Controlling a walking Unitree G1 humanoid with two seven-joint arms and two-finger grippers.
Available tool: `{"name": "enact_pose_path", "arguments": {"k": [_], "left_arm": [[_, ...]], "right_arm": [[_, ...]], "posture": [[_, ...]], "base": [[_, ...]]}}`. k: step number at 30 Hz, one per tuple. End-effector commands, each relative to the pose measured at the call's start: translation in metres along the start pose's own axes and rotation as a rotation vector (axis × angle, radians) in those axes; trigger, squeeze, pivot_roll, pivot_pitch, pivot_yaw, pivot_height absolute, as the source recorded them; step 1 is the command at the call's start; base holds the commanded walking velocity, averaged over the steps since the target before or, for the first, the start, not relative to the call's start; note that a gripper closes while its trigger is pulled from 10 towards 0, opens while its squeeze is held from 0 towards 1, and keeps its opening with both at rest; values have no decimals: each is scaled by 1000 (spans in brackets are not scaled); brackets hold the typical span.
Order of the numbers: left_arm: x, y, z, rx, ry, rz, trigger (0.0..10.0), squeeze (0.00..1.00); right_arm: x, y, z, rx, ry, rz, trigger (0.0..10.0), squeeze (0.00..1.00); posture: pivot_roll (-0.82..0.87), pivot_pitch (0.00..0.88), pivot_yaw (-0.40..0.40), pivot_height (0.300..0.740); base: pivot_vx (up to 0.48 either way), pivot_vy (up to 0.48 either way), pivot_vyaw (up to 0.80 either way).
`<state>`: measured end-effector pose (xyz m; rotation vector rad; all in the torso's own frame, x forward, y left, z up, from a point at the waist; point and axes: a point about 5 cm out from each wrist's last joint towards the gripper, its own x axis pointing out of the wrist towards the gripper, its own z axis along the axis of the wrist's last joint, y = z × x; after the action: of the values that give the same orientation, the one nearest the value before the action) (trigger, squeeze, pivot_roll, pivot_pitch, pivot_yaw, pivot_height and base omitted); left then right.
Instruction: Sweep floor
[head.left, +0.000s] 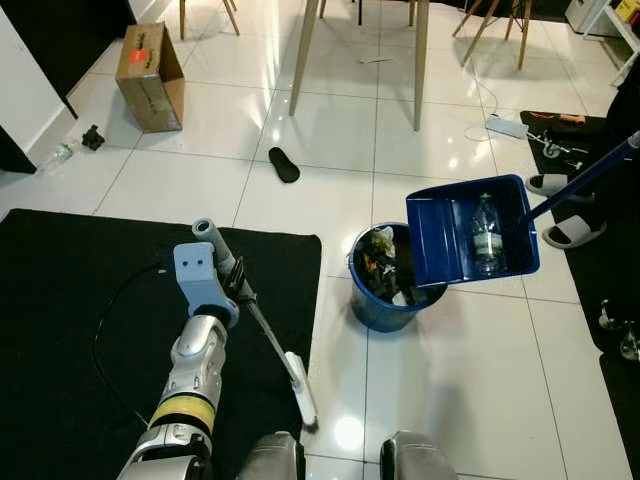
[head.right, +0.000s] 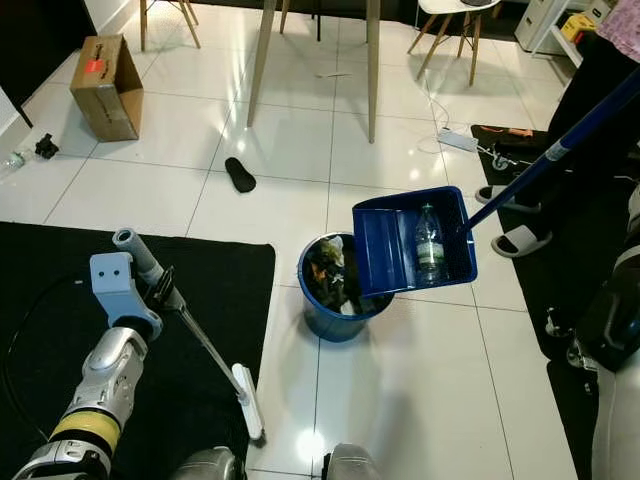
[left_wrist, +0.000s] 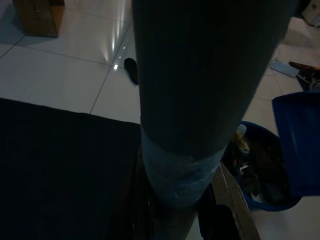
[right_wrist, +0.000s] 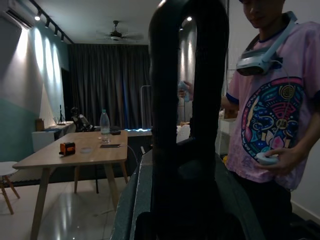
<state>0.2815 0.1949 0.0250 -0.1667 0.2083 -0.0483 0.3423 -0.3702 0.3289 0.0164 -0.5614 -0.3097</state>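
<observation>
Black rug (head.left: 60, 300) under left arm. Bin (head.left: 385, 290) right of left jaws, on tile. Dustpan (head.left: 470, 235) tilted over bin rim, bottle (head.left: 486, 235) inside (pan's handle runs up right). Left gripper (head.left: 238, 280) jaws clamped on broom (head.left: 275, 345), head at rug edge. Right gripper (right_wrist: 187, 100): jaws' state unclear.

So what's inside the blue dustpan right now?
A clear plastic bottle lies in the dustpan, which hangs tilted over the rim of the blue bin. The bin holds mixed rubbish; the dustpan covers its right side, so what's under there can't be seen.
</observation>
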Motion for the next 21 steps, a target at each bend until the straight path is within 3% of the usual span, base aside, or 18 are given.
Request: {"name": "enact_pose_path", "arguments": {"k": [1, 14, 18, 21], "left_arm": [[3, -7, 10, -4, -61, -32, 10000, 0], [4, -8, 13, -6, -84, -46, 10000, 0], [4, -7, 14, -9, -86, -51, 10000, 0], [4, -7, 14, -8, -86, -52, 10000, 0]], "right_arm": [[4, -3, 17, 4, -85, -17, 10000, 0], [2, -6, 21, 121, -168, -51, 10000, 0], [-3, -18, 17, 318, -218, -122, 10000, 0], [-5, -21, 15, 400, -233, -136, 10000, 0]], "posture": [[74, 0, -59, 740], [80, 0, -58, 740], [84, 0, -54, 740], [83, 0, -52, 740]], "base": [[0, 0, 0], [357, 0, 0], [429, 0, 0], [431, 0, 0]]}}
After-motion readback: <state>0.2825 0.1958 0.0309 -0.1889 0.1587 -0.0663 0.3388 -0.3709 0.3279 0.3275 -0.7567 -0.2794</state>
